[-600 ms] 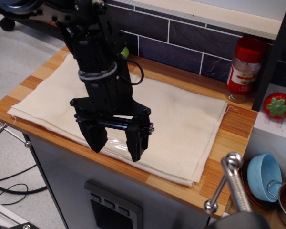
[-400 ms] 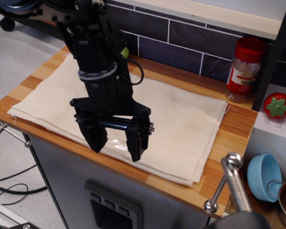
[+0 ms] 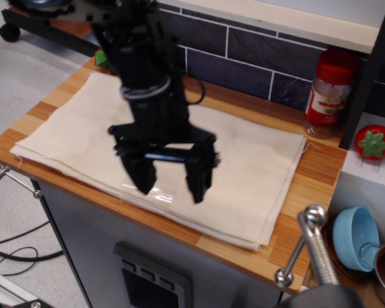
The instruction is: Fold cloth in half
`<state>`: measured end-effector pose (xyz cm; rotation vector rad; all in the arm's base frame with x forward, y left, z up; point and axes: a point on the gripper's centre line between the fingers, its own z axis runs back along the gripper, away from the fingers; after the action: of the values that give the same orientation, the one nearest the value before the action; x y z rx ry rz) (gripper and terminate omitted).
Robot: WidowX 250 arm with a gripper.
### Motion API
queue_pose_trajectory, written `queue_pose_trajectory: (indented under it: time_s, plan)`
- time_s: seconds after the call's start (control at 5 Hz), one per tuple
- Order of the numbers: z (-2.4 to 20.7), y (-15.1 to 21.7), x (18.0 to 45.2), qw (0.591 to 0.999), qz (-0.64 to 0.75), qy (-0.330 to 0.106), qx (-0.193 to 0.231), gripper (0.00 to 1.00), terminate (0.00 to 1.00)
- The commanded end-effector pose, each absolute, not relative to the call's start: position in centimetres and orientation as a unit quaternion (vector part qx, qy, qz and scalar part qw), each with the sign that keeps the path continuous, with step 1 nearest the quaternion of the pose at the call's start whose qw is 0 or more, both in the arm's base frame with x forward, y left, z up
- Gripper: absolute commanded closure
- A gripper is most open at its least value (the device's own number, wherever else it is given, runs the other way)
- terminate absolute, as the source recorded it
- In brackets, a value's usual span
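Observation:
The cream cloth (image 3: 244,160) lies flat on the wooden counter (image 3: 308,192) and covers most of it; its front edge shows a doubled layer. My black gripper (image 3: 171,181) hangs above the cloth's front middle, motion-blurred. Its two fingers (image 3: 141,173) point down and stand apart, open, with nothing between them. The arm hides the cloth's middle part.
A red-lidded jar (image 3: 329,90) stands at the counter's back right by the tiled wall. A red strawberry-shaped toy (image 3: 373,141) sits on a white shelf to the right. A green object (image 3: 102,59) peeks at the back left. A blue bowl (image 3: 356,239) and metal handle (image 3: 311,247) lie at lower right.
My gripper has shifted to the right and slightly back over the cloth, still open. The cloth has not moved. A green object at the back left is now uncovered.

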<state>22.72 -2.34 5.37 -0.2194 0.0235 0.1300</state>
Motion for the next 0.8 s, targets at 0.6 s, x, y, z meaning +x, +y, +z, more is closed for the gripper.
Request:
queue_pose_trajectory:
  time_s: [0.6]
  plan:
    - [2.9,-8.8,31.2,0.988,0.086,-0.087,-0.097,0.00,0.00]
